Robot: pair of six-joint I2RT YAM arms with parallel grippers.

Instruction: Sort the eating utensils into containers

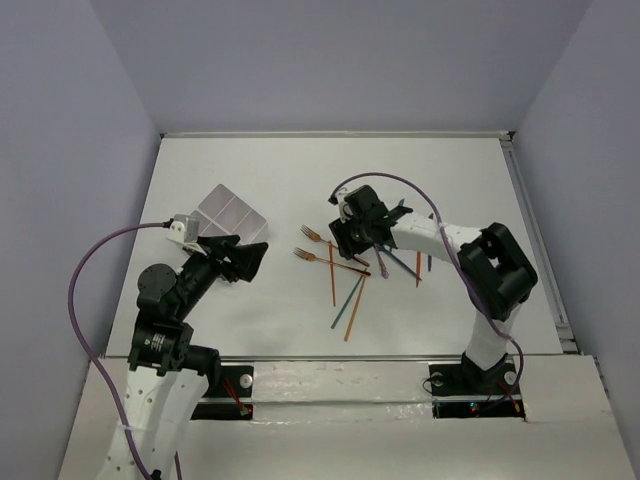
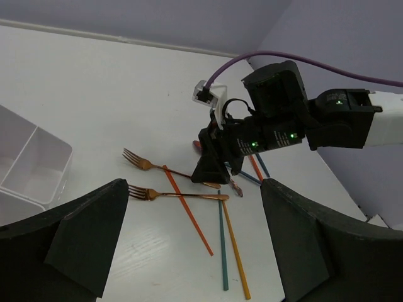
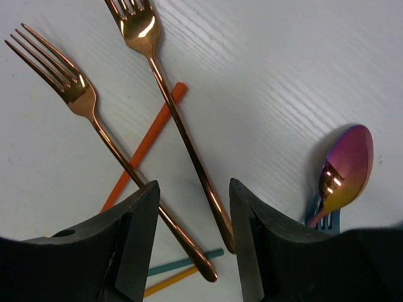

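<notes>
Two copper forks point(image 3: 189, 145) point(image 3: 69, 82) lie crossed over an orange stick point(image 3: 145, 145) on the white table. My right gripper point(image 3: 194, 214) is open and low, its fingers astride both fork handle ends, holding nothing. A shiny copper-purple spoon point(image 3: 346, 170) lies to its right. Teal point(image 3: 182, 261) and yellow-orange point(image 3: 167, 282) sticks lie just below. From above the forks point(image 1: 312, 234) point(image 1: 305, 254) lie left of the right gripper point(image 1: 355, 240). My left gripper point(image 1: 250, 258) is open and empty, hovering beside the translucent divided tray point(image 1: 232, 213).
A blue stick point(image 1: 400, 262) and a red stick point(image 1: 418, 268) lie under the right forearm. Orange point(image 1: 332, 275), teal point(image 1: 348, 300) and yellow-orange point(image 1: 355, 310) sticks fan toward the near edge. The tray's compartments point(image 2: 31, 163) look empty. Walls enclose the table.
</notes>
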